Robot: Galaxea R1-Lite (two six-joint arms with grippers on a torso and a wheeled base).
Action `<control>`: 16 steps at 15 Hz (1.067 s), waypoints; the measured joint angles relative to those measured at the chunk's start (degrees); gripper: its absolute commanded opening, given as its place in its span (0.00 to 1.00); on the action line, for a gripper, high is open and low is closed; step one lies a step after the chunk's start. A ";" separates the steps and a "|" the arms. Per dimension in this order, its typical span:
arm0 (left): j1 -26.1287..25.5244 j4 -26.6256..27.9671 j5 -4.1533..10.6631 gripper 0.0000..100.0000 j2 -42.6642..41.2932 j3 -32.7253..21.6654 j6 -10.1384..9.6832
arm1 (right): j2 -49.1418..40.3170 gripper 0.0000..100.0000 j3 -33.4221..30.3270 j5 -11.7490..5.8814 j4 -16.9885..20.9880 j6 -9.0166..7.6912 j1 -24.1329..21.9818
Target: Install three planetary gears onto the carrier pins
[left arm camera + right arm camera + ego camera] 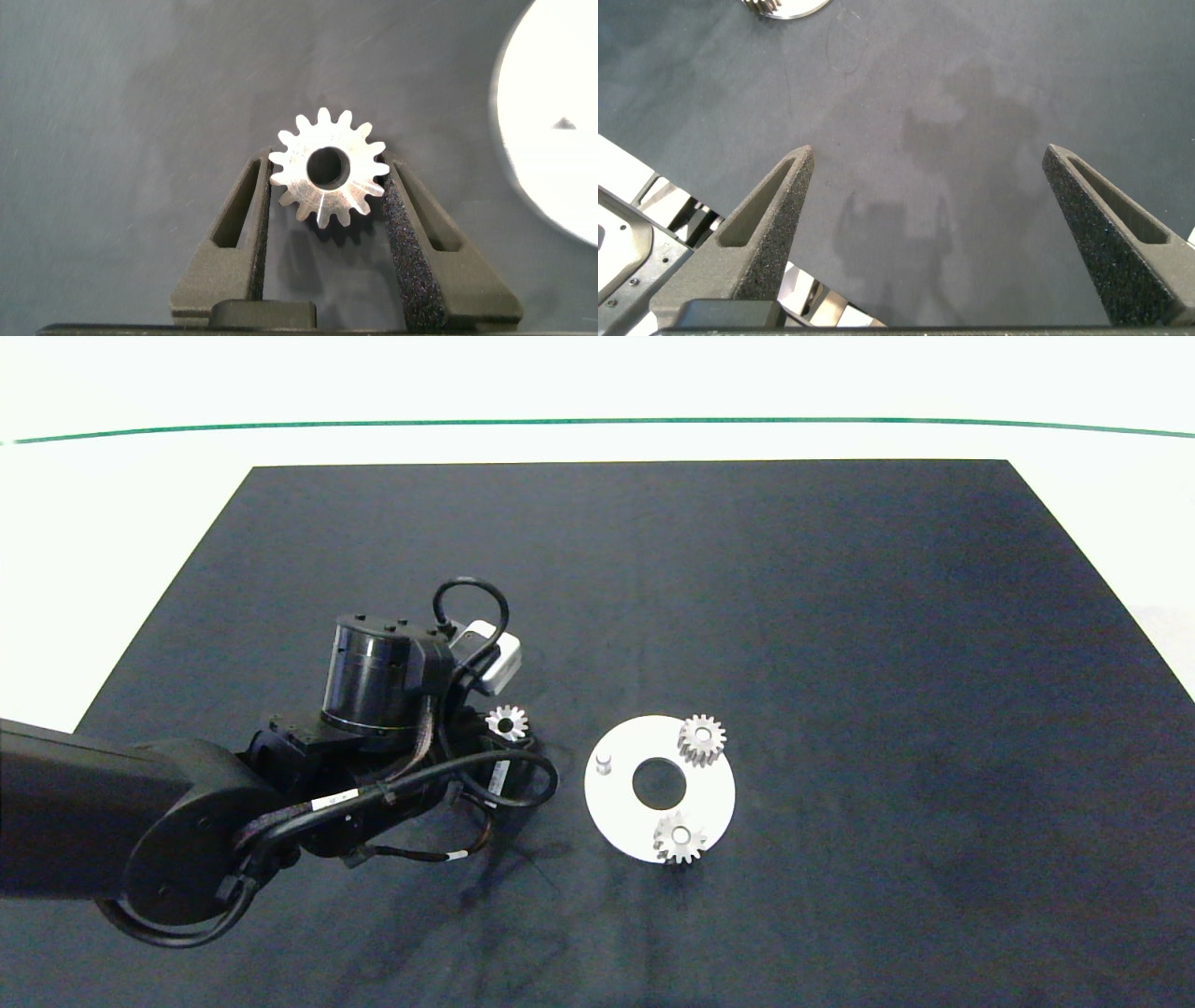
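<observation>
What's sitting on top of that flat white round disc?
On the flat white round disc sit two small silvery metal gears and one bare short white peg. The tips of the pegs they sit on show through the gears' centre holes. A third gear sits between the left tool's fingers.

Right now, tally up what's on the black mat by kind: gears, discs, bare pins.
Metal gears: 3, two seated on the disc, one between the left gripper's fingers
White carrier disc: 1
Bare carrier pins: 1
Total: 5

The right gripper hangs open over bare mat.
</observation>
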 measured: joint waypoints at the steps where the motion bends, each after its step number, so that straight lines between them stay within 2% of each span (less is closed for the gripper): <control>1: -0.61 0.07 0.04 0.00 -0.43 -0.30 0.05 | -0.07 1.00 0.00 0.00 -0.09 -0.04 0.00; 5: -4.17 0.57 0.15 0.00 -2.76 -0.79 0.00 | -0.99 1.00 -0.48 0.20 -0.28 -1.13 0.00; 13: -11.08 1.89 0.41 0.00 -4.06 -1.32 -0.06 | -2.12 1.00 -1.49 0.27 0.00 -1.24 0.02; 16: -13.18 1.84 0.99 0.00 -3.69 -1.71 -0.06 | -2.21 1.00 -1.55 0.27 0.06 -1.24 0.00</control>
